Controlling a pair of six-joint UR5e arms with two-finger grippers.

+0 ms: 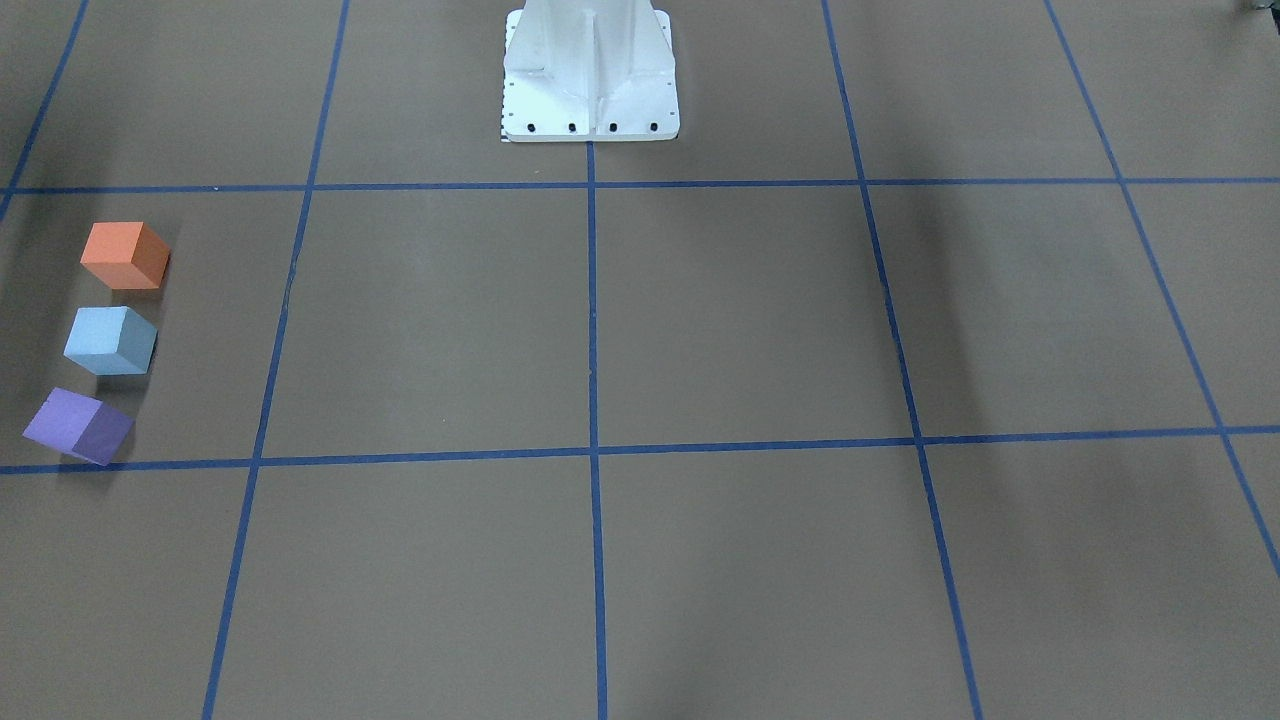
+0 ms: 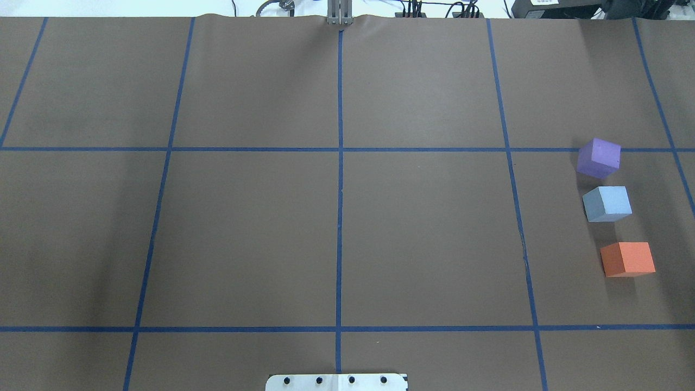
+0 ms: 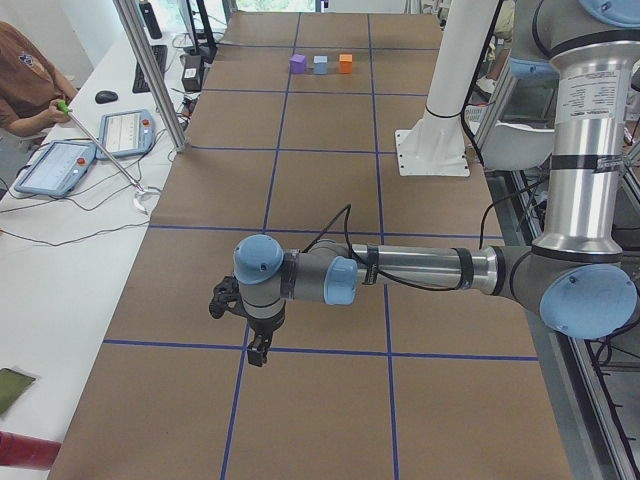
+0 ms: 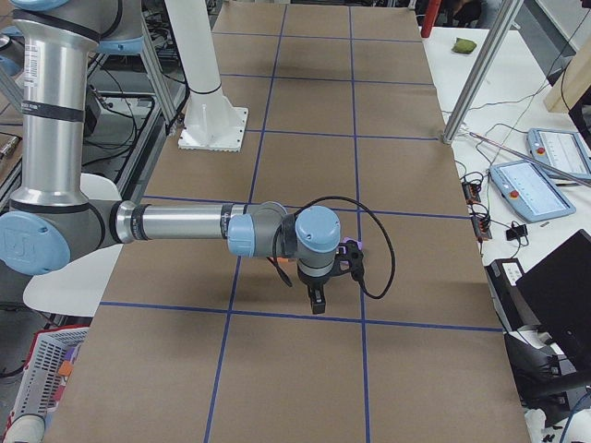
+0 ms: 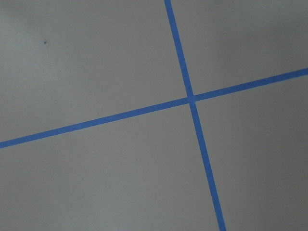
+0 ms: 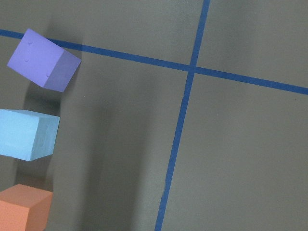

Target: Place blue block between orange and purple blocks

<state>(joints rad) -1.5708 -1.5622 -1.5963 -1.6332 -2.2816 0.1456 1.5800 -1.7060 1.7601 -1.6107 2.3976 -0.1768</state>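
The blue block (image 1: 110, 340) sits on the brown table between the orange block (image 1: 125, 255) and the purple block (image 1: 78, 426), in a row with small gaps. In the overhead view the purple block (image 2: 599, 158), blue block (image 2: 607, 203) and orange block (image 2: 627, 259) lie at the far right. The right wrist view shows purple (image 6: 43, 60), blue (image 6: 26, 140) and orange (image 6: 24, 209) at its left edge. My left gripper (image 3: 258, 350) shows only in the exterior left view, far from the blocks. My right gripper (image 4: 317, 303) shows only in the exterior right view. Both are open.
The white post stands at the table's robot side, also seen in the overhead view (image 2: 336, 382). Blue tape lines grid the table. An operator (image 3: 25, 80), tablets (image 3: 60, 165) and a metal pole (image 3: 150, 70) stand beside the table.
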